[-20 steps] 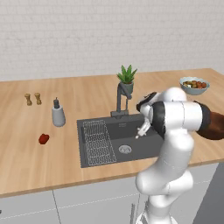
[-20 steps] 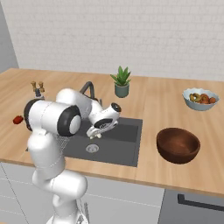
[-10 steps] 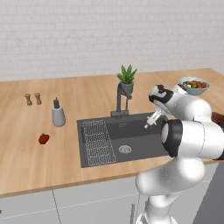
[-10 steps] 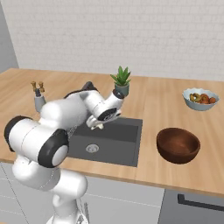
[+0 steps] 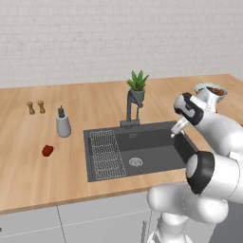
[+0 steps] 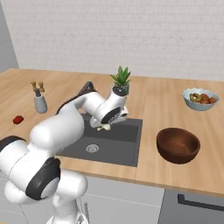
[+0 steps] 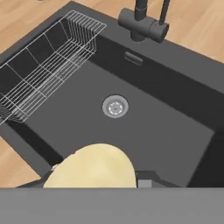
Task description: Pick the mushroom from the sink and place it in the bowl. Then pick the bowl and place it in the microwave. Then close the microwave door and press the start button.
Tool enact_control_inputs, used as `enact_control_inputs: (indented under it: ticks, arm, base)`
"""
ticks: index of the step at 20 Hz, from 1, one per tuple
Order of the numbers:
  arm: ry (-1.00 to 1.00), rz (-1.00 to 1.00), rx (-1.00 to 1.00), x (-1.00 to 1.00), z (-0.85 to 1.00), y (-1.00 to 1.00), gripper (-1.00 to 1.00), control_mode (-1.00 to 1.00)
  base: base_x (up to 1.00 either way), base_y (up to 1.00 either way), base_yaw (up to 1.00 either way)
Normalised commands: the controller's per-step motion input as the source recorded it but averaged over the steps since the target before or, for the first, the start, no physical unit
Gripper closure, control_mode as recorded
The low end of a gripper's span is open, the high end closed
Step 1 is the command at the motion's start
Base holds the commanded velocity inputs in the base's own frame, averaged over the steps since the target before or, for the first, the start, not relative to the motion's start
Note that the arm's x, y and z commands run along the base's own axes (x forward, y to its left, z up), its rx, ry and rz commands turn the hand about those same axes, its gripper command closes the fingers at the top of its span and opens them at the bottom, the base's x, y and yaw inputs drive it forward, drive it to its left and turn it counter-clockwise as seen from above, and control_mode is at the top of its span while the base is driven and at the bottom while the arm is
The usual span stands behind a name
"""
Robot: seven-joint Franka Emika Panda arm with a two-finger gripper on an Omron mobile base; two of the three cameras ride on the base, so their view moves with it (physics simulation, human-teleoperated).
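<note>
Warm wooden counter point(image 6: 153, 98) runs wall to wall under pale brick, and closest to us our gripper point(image 6: 104, 127) hangs over the right half of the sink point(image 5: 156, 142), clenched on the mushroom point(image 7: 92, 168), whose cream cap bulges between the finger tips in the hand view. Below it we see the dark basin floor with its round drain point(image 7: 115, 106) and the wire rack point(image 7: 41, 65) along one side. Off to the right, the bowl point(image 6: 178, 145) sits on the counter, close beside the sink. Farther back we find the faucet point(image 5: 132, 108), a potted plant point(image 5: 137, 84) and a fruit bowl point(image 6: 201, 99).
</note>
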Motion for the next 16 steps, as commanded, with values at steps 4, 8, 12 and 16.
enact_control_inputs:
  ticks: [4, 8, 12, 16]
  arm:
    - [0.14, -0.39, -0.25, -0.19, 0.07, -0.16, 1.00, -1.00]
    - [0.28, -0.39, -0.15, -0.03, 0.31, -0.44, 1.00, -1.00]
    - [0.19, -0.21, -0.09, -0.02, 0.46, -0.56, 1.00, -1.00]
    - [0.18, -0.12, -0.02, 0.00, 0.44, -0.78, 1.00, -1.00]
  base:
    - [0.00, 0.00, 0.00]
    - [0.00, 0.00, 0.00]
    - [0.00, 0.00, 0.00]
    - [0.00, 0.00, 0.00]
